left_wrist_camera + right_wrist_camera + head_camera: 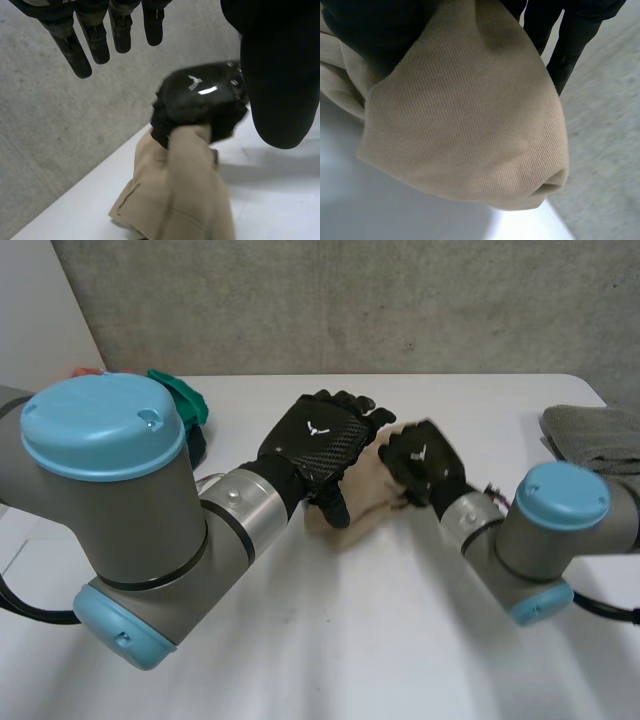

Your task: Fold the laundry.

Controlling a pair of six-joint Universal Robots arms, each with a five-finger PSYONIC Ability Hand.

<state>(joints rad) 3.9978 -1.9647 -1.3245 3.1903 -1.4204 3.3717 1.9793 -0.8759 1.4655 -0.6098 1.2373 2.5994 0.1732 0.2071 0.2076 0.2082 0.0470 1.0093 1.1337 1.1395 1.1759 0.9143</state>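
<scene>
Beige cloth [372, 492] is sitting near the ctr of the white table [350, 640], bunched up btw the two robot hands. The right robot hand [420, 462] is clenching it. In the left wrist view that hand's curled fingers [200, 102] are closing round the gathered top end of the cloth [175, 195]. The fabric is dropping from the grip toward the table, so its long axis is running from the right robot hand down to the tabletop, not lying flat. The lower end is widening out on the table, w/ a stitched seam showing on one flap. In the right wrist view the cloth [470, 125] is bulging under the palm as a rounded fold, w/ black fingers [570, 45] reaching past it. The left robot hand [318, 443] is hovering palm-down just beside the cloth, opp. the right robot hand. Its fingers [75, 50] are stretching out straight w/ the thumb held apart, released & grasping nothing. Can't tell if its thumb is touching the cloth. A grey towel [598, 435] is lying at the table's edge on the robot's right, well apart from the cloth. A green item [185, 398] is lying at the back on the robot's left, behind the left arm.
</scene>
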